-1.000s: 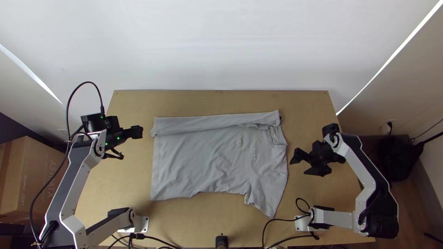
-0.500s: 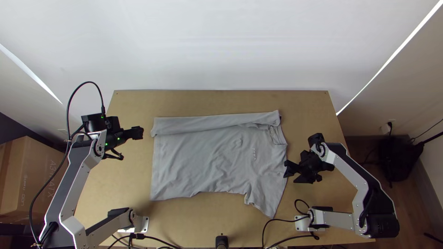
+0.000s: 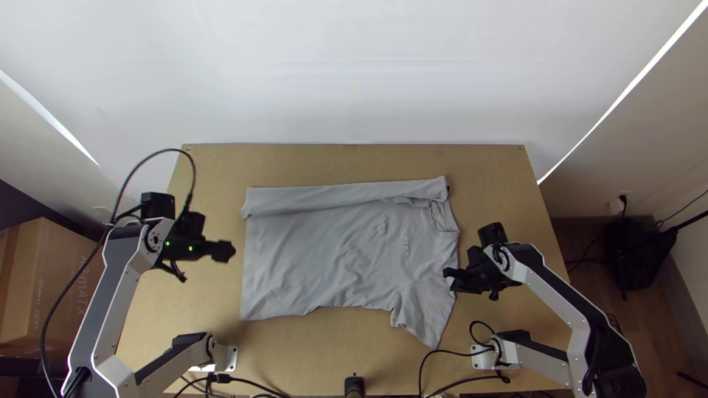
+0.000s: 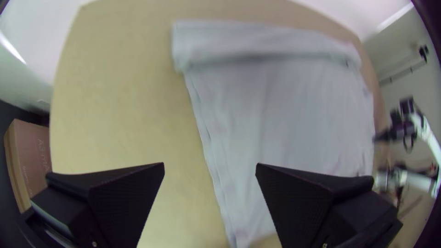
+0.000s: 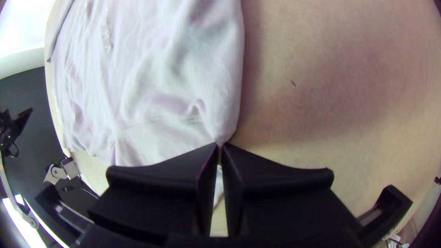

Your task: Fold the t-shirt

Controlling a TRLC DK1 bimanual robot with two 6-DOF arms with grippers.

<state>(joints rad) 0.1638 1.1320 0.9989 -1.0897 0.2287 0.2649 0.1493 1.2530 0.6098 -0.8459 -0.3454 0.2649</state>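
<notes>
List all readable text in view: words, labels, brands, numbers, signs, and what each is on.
Shirt: short row of letters on the chest near the collar, too small and blurred to read.
Box: a larger line of print, left unquoted; I don't read off branding.
Box again: a smaller line, too blurred to read.
Signs: none that I can make out.

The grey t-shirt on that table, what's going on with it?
Two robot arms are at work folding the t-shirt. One long side is folded over; the near sleeve is spread out. The right gripper has its jaws shut on the shoulder edge, by that sleeve. The left gripper hangs open over the table near the bottom hem.
</notes>
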